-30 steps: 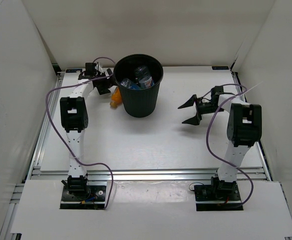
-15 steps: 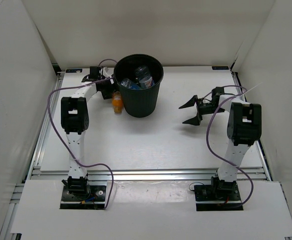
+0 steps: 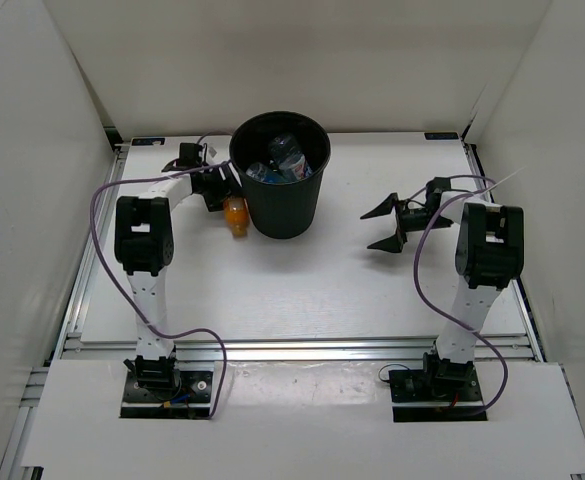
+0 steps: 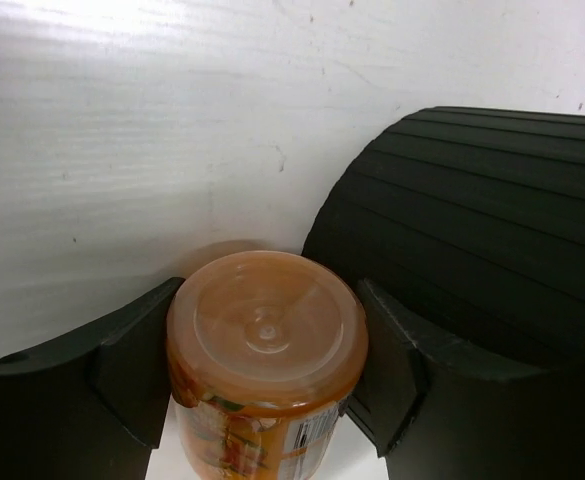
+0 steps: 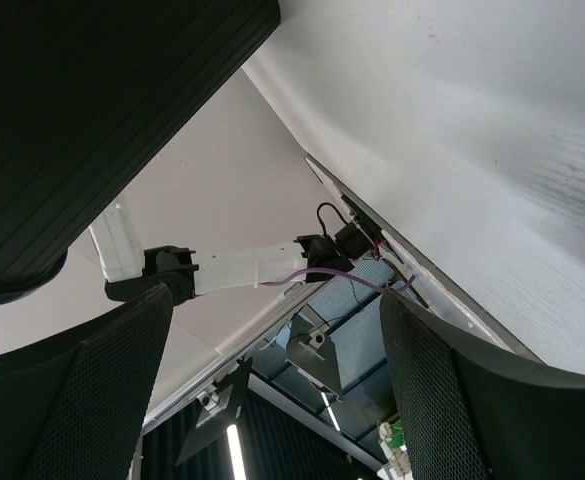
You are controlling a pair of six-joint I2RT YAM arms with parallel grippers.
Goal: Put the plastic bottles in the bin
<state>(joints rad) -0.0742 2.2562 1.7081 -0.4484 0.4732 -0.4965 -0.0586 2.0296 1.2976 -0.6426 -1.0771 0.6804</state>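
Orange bottle (image 4: 267, 340) just beside bin (image 4: 492, 230)

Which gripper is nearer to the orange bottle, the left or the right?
Left. The left gripper sits around the orange bottle, right beside the bin. The right gripper hangs open on the bin's other side, well away.
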